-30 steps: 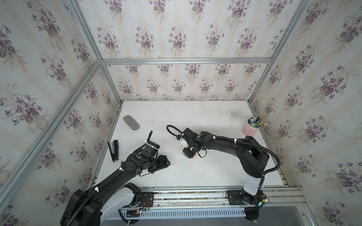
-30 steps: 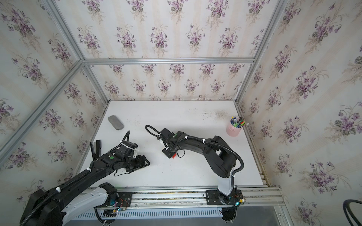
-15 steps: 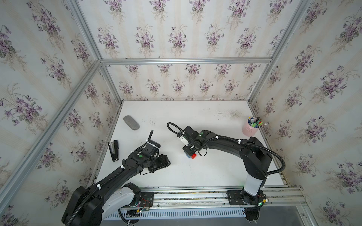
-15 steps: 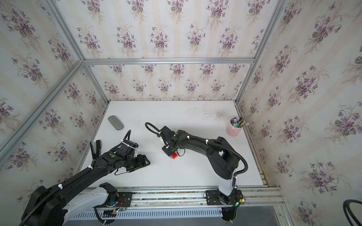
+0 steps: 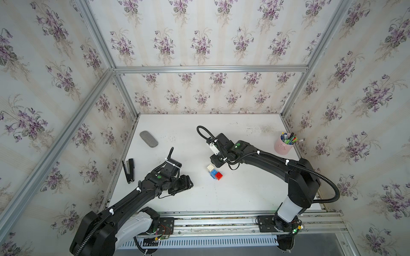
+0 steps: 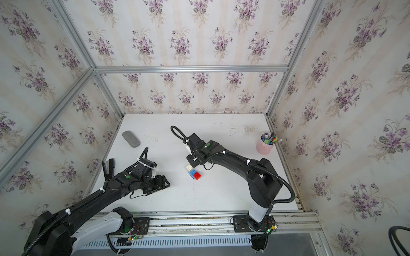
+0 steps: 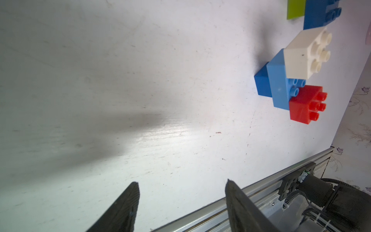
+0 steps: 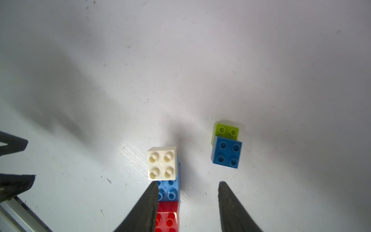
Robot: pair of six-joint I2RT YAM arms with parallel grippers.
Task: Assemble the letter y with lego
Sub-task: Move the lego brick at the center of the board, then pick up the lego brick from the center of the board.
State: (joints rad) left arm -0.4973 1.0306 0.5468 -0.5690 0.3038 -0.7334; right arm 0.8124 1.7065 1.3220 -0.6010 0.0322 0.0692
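On the table (image 5: 221, 195) lie six lego bricks (image 7: 278, 86).

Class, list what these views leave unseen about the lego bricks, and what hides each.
- Green brick and its dark blue neighbour: hidden in both top views by the right arm; cut off in the left wrist view.
- Red brick: right wrist view, partly behind a finger and cut off.
- Other dark blue brick: right wrist view, hidden under the light blue brick.

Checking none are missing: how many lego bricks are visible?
6: white and red on the light blue, dark blue beneath it; another dark blue on the green nearby.
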